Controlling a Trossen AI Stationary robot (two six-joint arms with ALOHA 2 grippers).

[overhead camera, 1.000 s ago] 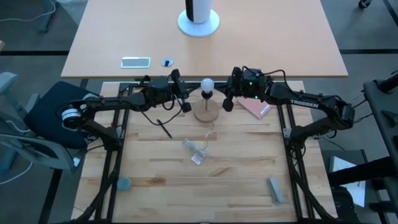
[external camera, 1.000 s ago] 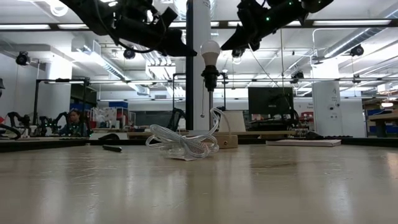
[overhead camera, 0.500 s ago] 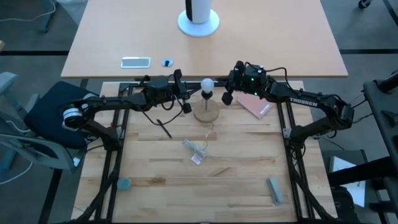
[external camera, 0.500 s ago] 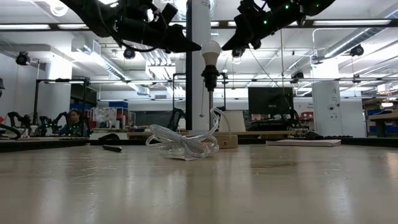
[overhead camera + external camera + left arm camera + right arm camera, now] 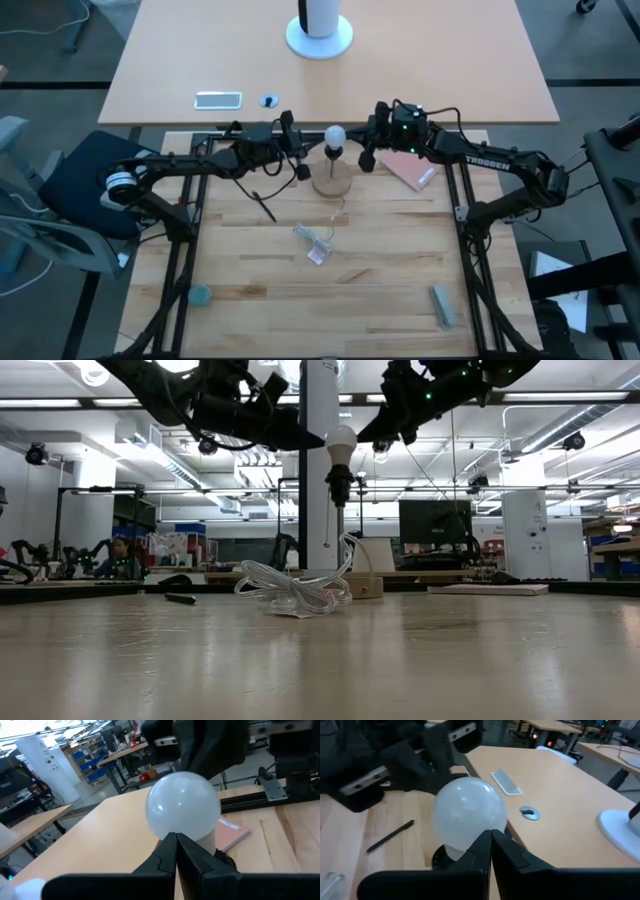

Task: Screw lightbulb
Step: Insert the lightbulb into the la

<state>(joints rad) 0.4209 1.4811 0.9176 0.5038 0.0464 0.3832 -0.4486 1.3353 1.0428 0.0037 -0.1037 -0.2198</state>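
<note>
The white frosted lightbulb (image 5: 333,135) stands upright on the black socket (image 5: 339,480) of a small lamp with a round wooden base (image 5: 332,181) at the table's far middle. My left gripper (image 5: 308,150) is shut, level with the bulb on its left side, its tips (image 5: 175,836) pointing at the globe (image 5: 183,806). My right gripper (image 5: 358,146) is shut on the bulb's right side, its tips (image 5: 491,834) pointing at the globe (image 5: 469,812). In the low view both fingertips flank the bulb (image 5: 340,442) closely. My left gripper has its shut tips right at the left side of the bulb's globe, coming level from the table's left; I cannot tell whether they touch it. My right gripper has its shut tips right at the globe's right side, coming level from the table's right; I cannot tell whether they touch it.
The lamp's white cord (image 5: 318,238) lies coiled in front of the base, with a clear packet (image 5: 316,256). A black pen (image 5: 264,205) lies to the left, a pink booklet (image 5: 410,170) to the right. A teal piece (image 5: 201,296) and a grey block (image 5: 442,305) lie near the front.
My right gripper has moved a little toward the table's far edge and closer to the bulb. My left gripper has edged toward the bulb. The bulb and lamp have stayed in place.
</note>
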